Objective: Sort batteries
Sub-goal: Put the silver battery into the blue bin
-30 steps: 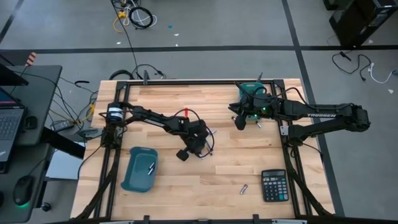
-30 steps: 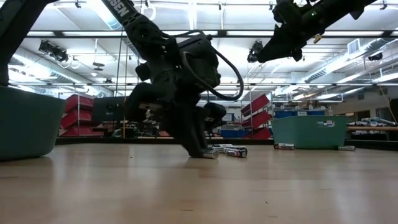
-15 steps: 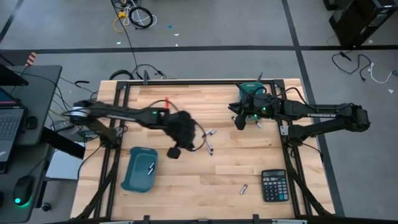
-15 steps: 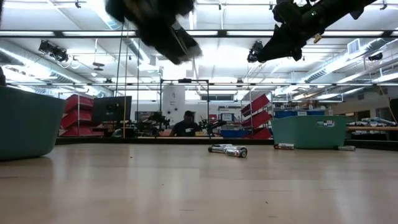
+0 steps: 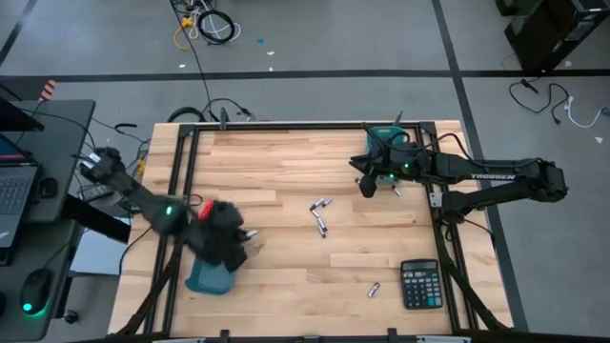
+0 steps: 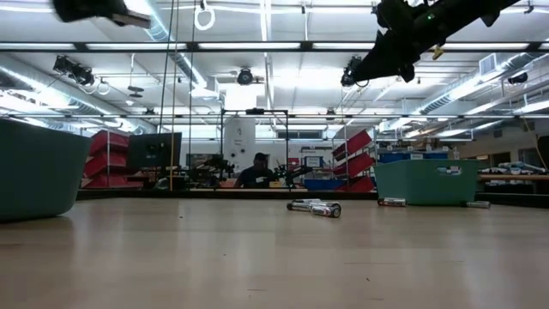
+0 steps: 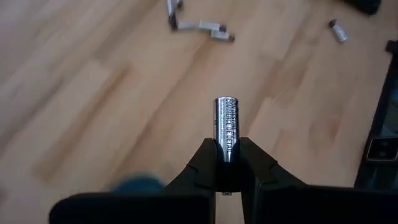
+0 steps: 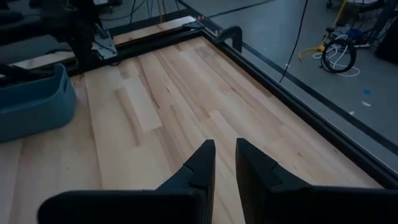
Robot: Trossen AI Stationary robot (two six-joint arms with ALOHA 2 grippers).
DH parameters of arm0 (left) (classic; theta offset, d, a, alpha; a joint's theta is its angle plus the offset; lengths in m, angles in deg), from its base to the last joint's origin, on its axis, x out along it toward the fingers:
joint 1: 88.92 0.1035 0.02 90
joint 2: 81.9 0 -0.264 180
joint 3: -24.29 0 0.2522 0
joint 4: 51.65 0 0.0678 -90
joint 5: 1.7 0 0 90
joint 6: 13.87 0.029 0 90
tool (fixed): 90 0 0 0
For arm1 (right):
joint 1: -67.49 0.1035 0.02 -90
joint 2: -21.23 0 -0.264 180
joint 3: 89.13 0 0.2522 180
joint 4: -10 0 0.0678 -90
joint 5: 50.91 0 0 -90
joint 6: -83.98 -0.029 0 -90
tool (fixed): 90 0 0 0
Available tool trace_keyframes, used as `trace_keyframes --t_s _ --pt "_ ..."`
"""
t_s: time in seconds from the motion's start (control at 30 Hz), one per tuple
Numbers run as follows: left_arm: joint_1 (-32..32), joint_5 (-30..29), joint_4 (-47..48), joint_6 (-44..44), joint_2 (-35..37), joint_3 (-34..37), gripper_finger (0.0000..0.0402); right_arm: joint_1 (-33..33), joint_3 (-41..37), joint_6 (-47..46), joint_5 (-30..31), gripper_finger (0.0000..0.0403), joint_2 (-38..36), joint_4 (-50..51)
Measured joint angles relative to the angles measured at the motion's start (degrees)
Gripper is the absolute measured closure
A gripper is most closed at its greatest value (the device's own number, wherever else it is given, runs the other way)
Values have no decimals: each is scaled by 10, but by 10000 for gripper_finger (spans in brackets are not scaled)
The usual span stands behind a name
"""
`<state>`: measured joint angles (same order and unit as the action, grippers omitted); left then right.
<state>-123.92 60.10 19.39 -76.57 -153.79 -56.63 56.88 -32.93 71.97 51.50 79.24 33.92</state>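
My left gripper (image 5: 232, 248) hangs blurred above the teal bin (image 5: 203, 279) at the near left, shut on a silver battery (image 7: 226, 121). Loose batteries (image 5: 320, 217) lie flat on the middle of the table, and another battery (image 5: 375, 289) lies beside the calculator. My right gripper (image 5: 367, 189) hovers high beside the far right teal bin (image 5: 385, 141). Its fingers (image 8: 205, 155) stand a narrow gap apart with nothing between them. My left gripper pinches the battery's near end (image 7: 227, 147) between its two fingers. The battery lies along the fingers and sticks out past their tips. The fingers slant downward toward the table's right side. The battery is lifted clear of the table.
A black calculator (image 5: 419, 284) lies at the near right. Two more batteries lie by the far right bin. In the low view the middle batteries (image 6: 315, 207) lie on bare wood between the two bins (image 6: 426, 182). Black frame rails run along the table's edges.
My left gripper has risen from the batteries in the middle and swung quickly toward the table's left and near edge, and is still moving above the near left bin. It rolled about its own axis on the way. The silver battery went with it, lifted clear.
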Motion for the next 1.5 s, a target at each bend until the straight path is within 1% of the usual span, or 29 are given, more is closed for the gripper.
trace_keyframes --t_s 0.03,0.1,0.17,0.27,0.33,0.47,0.6,0.7,0.8,0.83,0.97,1.13,1.27,1.4,1.5 --pt "-22 -9 13 -38 -10 0 380 1 0 0 0 353 0 -1" --pt "-64 -5 48 -95 -33 0 380 1 0 0 0 353 0 -5" --pt "-101 27 83 -147 -56 0 380 1 0 -4 0 353 0 -11" --pt "-140 87 106 -186 -89 0 380 1 0 -9 0 353 0 -17" --pt "-162 101 129 -205 -103 0 378 1 0 -10 0 353 0 -19" --pt "-189 93 194 -248 -115 0 370 1 0 -13 0 353 0 -20" --pt "-196 46 233 -249 -114 0 375 1 0 -12 0 353 0 -20" --pt "-191 10 251 -267 -113 1 376 1 0 -11 0 353 0 -20" --pt "-178 -30 221 -292 -111 24 376 1 0 -11 0 353 0 -20" --pt "-175 -34 203 -293 -111 37 376 1 0 -10 1 353 0 -20" --pt "-176 -13 123 -306 -107 106 376 1 0 -10 1 353 0 -20" --pt "-183 -8 32 -329 -84 179 377 1 0 -9 1 353 0 -20" --pt "-178 8 -10 -380 -65 232 377 1 0 -9 1 353 0 -30" --pt "-177 14 -47 -400 -59 262 371 1 0 -9 0 353 0 -35" --pt "-174 15 -52 -400 -60 266 348 1 0 -9 0 353 0 -37"
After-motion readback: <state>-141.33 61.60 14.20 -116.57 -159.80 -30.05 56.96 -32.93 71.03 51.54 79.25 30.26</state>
